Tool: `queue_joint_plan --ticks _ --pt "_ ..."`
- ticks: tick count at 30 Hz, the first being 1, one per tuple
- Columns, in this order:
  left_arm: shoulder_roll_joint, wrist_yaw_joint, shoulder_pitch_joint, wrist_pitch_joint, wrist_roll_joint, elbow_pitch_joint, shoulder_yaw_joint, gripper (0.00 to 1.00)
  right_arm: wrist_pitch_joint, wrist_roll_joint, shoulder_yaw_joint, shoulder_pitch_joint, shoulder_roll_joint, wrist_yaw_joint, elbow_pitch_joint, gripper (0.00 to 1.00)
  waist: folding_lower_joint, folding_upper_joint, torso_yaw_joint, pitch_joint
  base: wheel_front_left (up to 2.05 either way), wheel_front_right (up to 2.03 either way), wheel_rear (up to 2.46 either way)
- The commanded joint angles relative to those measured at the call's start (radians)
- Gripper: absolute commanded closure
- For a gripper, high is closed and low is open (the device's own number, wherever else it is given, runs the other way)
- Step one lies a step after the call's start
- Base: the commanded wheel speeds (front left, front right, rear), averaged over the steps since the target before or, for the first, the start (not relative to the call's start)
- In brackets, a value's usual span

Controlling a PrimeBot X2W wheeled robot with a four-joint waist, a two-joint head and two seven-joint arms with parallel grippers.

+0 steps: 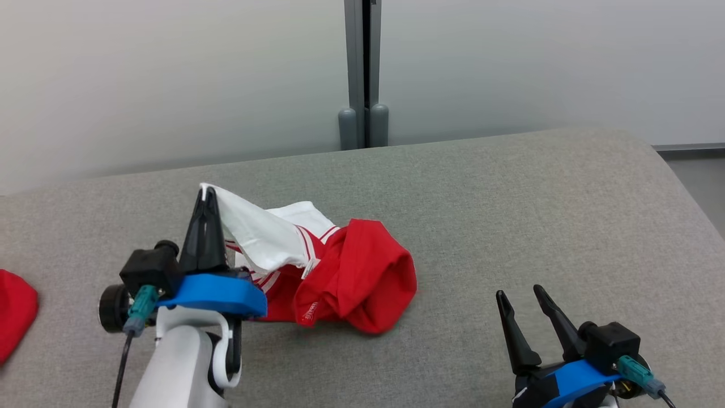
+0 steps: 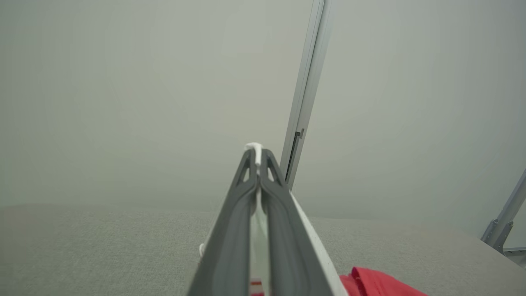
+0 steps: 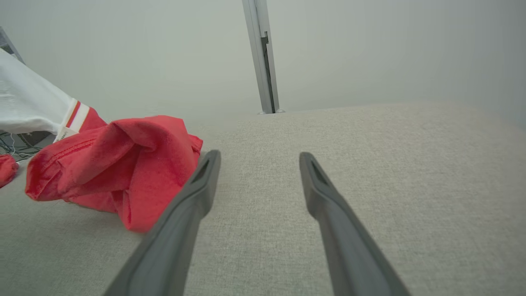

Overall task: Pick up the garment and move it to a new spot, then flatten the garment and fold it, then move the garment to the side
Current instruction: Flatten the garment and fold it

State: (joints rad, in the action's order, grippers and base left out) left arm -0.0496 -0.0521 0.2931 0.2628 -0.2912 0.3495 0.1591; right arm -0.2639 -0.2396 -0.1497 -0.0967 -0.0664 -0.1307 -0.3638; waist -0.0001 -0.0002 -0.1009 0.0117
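Left gripper (image 1: 207, 195) was clamped tight on a white corner of the garment (image 1: 362, 272), holding it raised above the grey cushion (image 1: 538, 204). The red bulk lay crumpled on the cushion just right of that gripper. The long axis ran from the raised white corner down and rightward to the red opening. Right gripper (image 1: 518, 292) stood wide, empty, well apart.

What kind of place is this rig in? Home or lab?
Probably a lab or office test bay, not a home: frosted partition panels joined by a grey metal post, a plain grey fabric-covered work surface with a red-and-white garment on it, and loose cables beyond its edge.
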Motion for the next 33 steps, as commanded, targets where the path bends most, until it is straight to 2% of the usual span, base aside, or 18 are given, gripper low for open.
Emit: queue_joint_plan --ticks 1,7,10,16,19,21,22,23,25,29,33 --pt "-0.003 0.012 0.044 0.003 0.017 0.012 -0.012 1.00 -0.001 0.002 0.004 0.015 0.005 0.000 0.004 0.00 0.0001 0.0002 0.005 -0.003 0.00 0.00 0.00" --pt "-0.019 0.072 0.216 0.003 0.079 0.082 0.003 1.00 -0.001 -0.003 -0.010 0.006 0.011 0.000 0.001 0.00 0.0001 0.0002 -0.011 -0.005 0.00 0.00 0.00" --pt "-0.012 0.102 0.329 0.003 0.064 0.139 0.017 1.00 -0.001 -0.013 -0.011 0.007 0.013 0.000 0.001 0.00 0.0001 0.0002 -0.039 -0.005 0.00 0.00 0.00" --pt "-0.002 0.122 0.516 0.003 0.021 0.192 0.073 1.00 -0.001 -0.014 -0.011 0.020 0.015 0.000 -0.005 0.00 0.0001 0.0002 -0.091 -0.005 0.00 0.00 0.00" --pt "-0.001 0.100 0.572 0.003 -0.049 0.157 0.109 1.00 -0.001 -0.022 -0.005 0.024 0.015 0.000 -0.007 0.00 0.0001 0.0002 -0.098 -0.006 0.00 0.00 0.00" --pt "-0.002 0.069 0.590 0.003 -0.087 0.126 0.125 1.00 -0.001 -0.025 -0.002 0.027 0.015 0.000 -0.005 0.00 0.0001 0.0002 -0.096 -0.008 0.00 0.00 0.00" --pt "-0.002 0.032 0.587 0.003 -0.104 0.107 0.125 1.00 -0.001 -0.029 0.001 0.032 0.015 0.000 -0.002 0.00 0.0001 0.0002 -0.088 -0.011 0.00 0.00 0.00" --pt "-0.001 0.018 0.575 0.003 -0.098 0.107 0.118 1.00 -0.001 -0.032 0.000 0.033 0.015 0.000 0.001 0.00 0.0001 0.0002 -0.083 -0.011 0.00 0.00 0.00" --pt "-0.006 -0.004 0.532 0.003 -0.081 0.122 0.086 1.00 -0.001 -0.033 -0.002 0.030 0.015 0.000 0.005 0.00 0.0001 0.0002 -0.072 -0.009 0.00 0.00 0.00" --pt "-0.050 -0.033 0.407 0.003 -0.063 0.147 -0.010 1.00 -0.001 -0.028 0.003 0.024 0.015 0.000 0.011 0.00 0.0001 0.0002 -0.047 0.001 0.00 0.00 0.00" --pt "-0.064 -0.041 0.217 0.003 -0.052 0.149 -0.111 1.00 -0.001 -0.014 0.012 0.025 0.014 0.000 0.010 0.00 0.0001 0.0002 -0.021 0.014 0.00 0.00 0.00"
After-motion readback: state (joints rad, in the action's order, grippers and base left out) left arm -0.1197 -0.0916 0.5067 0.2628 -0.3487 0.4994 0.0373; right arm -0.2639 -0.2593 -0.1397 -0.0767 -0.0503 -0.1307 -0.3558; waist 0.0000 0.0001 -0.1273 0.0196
